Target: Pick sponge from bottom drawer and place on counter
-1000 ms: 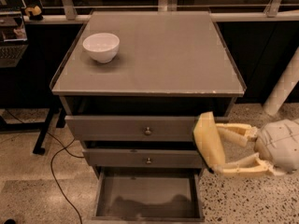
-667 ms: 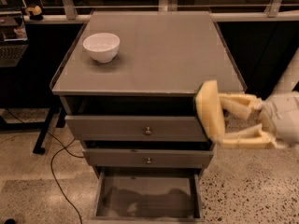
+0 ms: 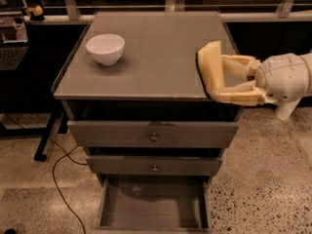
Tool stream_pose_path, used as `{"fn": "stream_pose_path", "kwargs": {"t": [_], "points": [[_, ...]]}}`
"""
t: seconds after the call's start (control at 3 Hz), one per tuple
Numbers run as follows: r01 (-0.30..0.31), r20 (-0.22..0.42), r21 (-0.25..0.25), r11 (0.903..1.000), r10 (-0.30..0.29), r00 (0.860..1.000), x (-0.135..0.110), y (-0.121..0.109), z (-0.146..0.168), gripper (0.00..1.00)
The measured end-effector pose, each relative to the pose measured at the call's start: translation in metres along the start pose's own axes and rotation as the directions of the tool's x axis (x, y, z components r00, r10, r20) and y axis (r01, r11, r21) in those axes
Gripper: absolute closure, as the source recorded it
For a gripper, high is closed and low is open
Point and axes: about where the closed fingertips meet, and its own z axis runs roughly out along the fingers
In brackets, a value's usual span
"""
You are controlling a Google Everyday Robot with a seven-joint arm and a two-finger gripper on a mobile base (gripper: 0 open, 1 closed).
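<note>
My gripper (image 3: 210,72) reaches in from the right, at the right front corner of the counter (image 3: 156,57). Its two cream-yellow fingers (image 3: 236,95) are shut on the sponge (image 3: 208,62), a pale-yellow block held upright on edge just above the counter's right side. The bottom drawer (image 3: 153,206) is pulled open below; its flat grey floor shows nothing on it. The two knobbed drawers above it, the upper (image 3: 153,133) and the lower (image 3: 153,165), stand slightly out.
A white bowl (image 3: 105,48) stands on the counter's back left. A black cable (image 3: 61,179) lies on the speckled floor to the left of the cabinet. A dark desk with equipment (image 3: 12,38) is at the far left.
The gripper has risen with the sponge from in front of the upper drawers to the level of the counter top, at its right front corner.
</note>
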Motion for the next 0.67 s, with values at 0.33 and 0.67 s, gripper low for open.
{"fn": "stream_pose_path", "kwargs": {"t": [0.33,0.67], "points": [[0.007,0.002,-0.001,1.0,-0.007,1.0,-0.0029,-0.0033,0.0022,1.0],[0.029,-0.018,0.048,0.9984,-0.028,0.999,-0.0018,-0.0113,-0.0021,1.0]]}}
